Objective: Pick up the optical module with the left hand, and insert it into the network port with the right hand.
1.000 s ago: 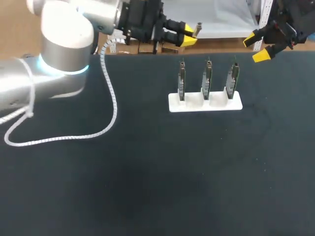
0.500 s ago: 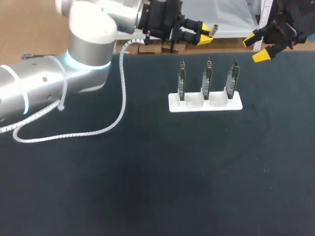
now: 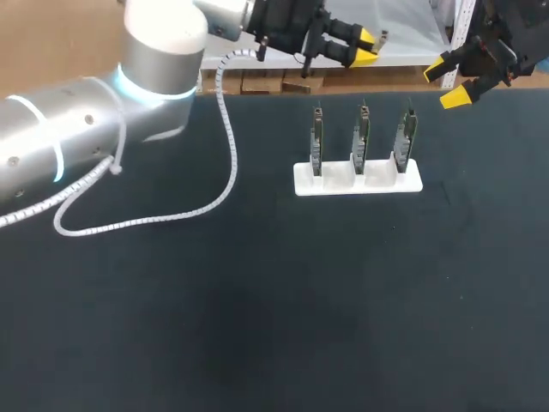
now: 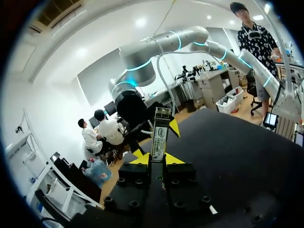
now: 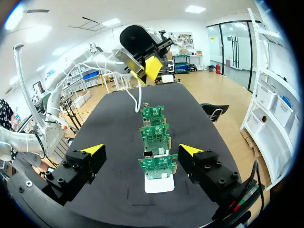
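My left gripper [image 3: 362, 46] hangs over the table's far edge, behind the boards, shut on the optical module [image 3: 378, 38], a slim silver bar. In the left wrist view the module [image 4: 159, 135] stands up between the yellow tips of that gripper [image 4: 155, 159]. A white holder [image 3: 358, 178] carries three upright green boards [image 3: 361, 139] with network ports. My right gripper [image 3: 448, 83] is open at the far right, above and behind the holder. From the right wrist, the boards [image 5: 158, 166] line up ahead of the open gripper [image 5: 141, 150], with the left gripper [image 5: 151, 67] beyond them.
The left arm's white coiled cable [image 3: 171, 216] trails over the black table top [image 3: 257, 326] at the left. The holder [image 5: 159, 184] stands at the back right, near the far edge.
My left arm has swung to the right along the far edge, carrying the module closer to the right gripper. The right gripper and the boards have stayed in place.
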Tool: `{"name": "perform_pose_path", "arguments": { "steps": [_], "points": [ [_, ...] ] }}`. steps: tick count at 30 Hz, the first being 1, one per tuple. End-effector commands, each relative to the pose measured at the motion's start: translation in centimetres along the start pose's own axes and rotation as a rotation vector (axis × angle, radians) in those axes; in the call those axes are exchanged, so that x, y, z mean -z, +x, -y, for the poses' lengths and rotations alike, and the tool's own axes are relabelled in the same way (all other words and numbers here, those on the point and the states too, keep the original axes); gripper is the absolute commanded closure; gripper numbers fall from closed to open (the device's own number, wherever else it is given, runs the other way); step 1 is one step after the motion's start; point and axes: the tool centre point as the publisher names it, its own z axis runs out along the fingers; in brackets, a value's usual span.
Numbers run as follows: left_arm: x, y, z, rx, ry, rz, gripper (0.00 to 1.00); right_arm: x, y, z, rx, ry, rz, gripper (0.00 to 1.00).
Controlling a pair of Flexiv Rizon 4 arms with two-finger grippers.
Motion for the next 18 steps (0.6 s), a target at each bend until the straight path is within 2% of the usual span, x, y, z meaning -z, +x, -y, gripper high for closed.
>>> {"name": "perform_pose_path", "arguments": {
  "steps": [1, 6, 13, 18],
  "points": [
    [-2.7, 0.9, 0.1, 0.024, -0.031, 0.072, 1.0, -0.1, 0.0, -0.2, 0.001, 0.005, 0.0, 0.0],
    [-4.1, 0.3, 0.4, 0.049, -0.055, 0.1, 1.0, -0.1, 0.0, -0.2, 0.001, 0.005, 0.0, 0.0],
    [-3.6, -0.9, 1.0, 0.081, -0.088, 0.075, 1.0, -0.1, 0.0, -0.2, 0.001, 0.005, 0.0, 0.0],
    [-3.5, -1.6, 2.0, 0.12, -0.107, 0.088, 1.0, -0.1, 0.0, -0.2, 0.001, 0.005, 0.0, 0.0]
  ]
}}
